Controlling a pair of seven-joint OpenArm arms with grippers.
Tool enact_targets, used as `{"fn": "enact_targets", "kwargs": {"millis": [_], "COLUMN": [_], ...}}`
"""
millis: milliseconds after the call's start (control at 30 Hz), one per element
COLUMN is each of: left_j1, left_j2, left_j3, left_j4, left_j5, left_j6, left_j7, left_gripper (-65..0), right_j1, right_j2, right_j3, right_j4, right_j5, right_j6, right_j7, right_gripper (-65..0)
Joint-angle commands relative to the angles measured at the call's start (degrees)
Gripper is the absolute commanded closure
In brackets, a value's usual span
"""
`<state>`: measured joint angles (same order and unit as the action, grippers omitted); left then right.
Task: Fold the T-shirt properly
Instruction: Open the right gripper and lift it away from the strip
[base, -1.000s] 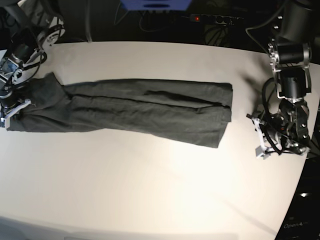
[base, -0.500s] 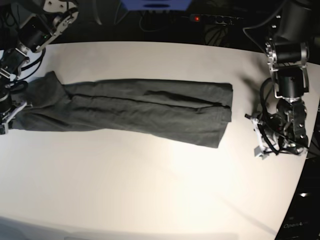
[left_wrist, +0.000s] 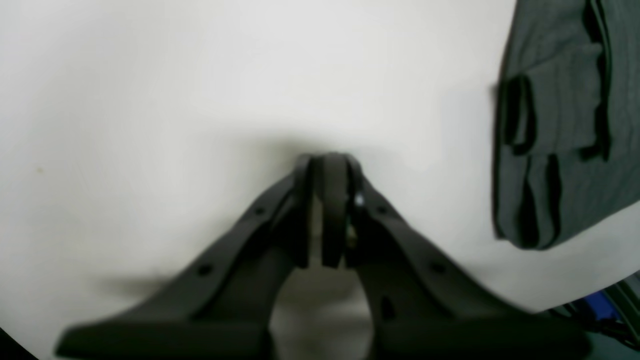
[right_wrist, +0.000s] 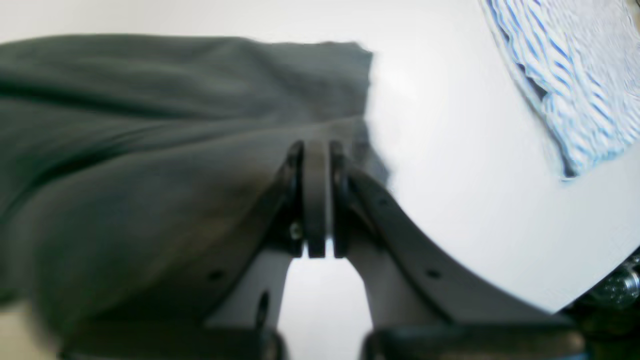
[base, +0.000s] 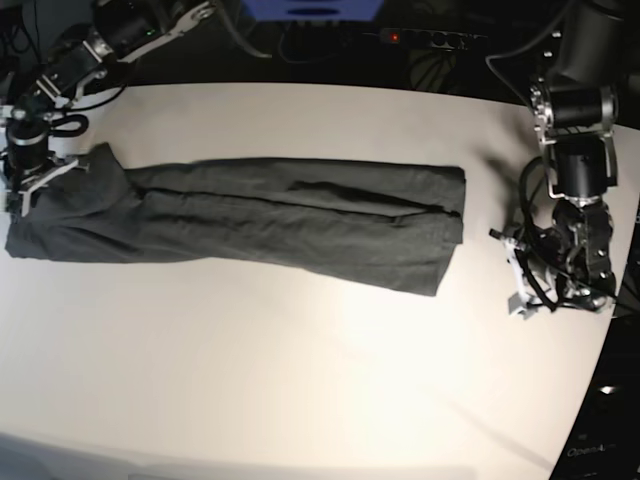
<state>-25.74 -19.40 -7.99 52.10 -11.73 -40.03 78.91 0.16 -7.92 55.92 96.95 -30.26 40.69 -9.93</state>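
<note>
The T-shirt (base: 260, 220) is laid across the middle of the white counter (base: 320, 380) as a long narrow band, already folded lengthwise, running from the far left of the base view to right of centre. The step in hand is judged to be the crosswise fold, not yet made.

The right gripper (base: 22, 185) is seen at the band's left end in the base view, over the cloth's upper corner. In the right wrist view its jaws are clenched together, with grey cloth lying under and beside them; whether any fabric is pinched cannot be told.

The left gripper (base: 520, 290) is parked on bare counter at the right of the base view, apart from the shirt's layered right end (left_wrist: 555, 150), clenched on nothing.

Next, one end would probably have to be gripped and carried over onto the other, edges aligned, layers kept together.
</note>
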Motion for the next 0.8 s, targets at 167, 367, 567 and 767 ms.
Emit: {"fn": "enact_targets", "kwargs": {"millis": [167,367,567,767], "left_j1": [0.4,0.1,-0.8,-0.9], "left_j2": [0.6,0.6,0.7,0.8], "left_j3": [0.3,0.3,0.3,0.3], "left_j4": [-0.8,-0.8,-1.3,-1.3], "left_j5": [-0.1,-0.1,-0.1,-0.1], "left_j6": [0.0,0.0,0.0,0.0], "left_j7": [1.1,1.1,1.1,1.1], "left_gripper": [-4.1,-4.1,-4.1,-4.1], "right_j1": [-1.8,-2.2,-3.6,-11.0], "right_j2": [-1.1,-1.1,-1.1,-1.1], "right_j3": [0.1,0.0,-1.3,-9.5], "right_j4": [4.4,-0.1,-1.8,-1.5], "right_j5": [3.3,6.8,7.7,14.4], "right_j6": [-0.7,-0.7,-0.7,-0.7], "right_j7": [0.4,-7.7,-9.0,-8.9], "right_gripper": [-1.6,-12.5,-19.6,-19.6]}}
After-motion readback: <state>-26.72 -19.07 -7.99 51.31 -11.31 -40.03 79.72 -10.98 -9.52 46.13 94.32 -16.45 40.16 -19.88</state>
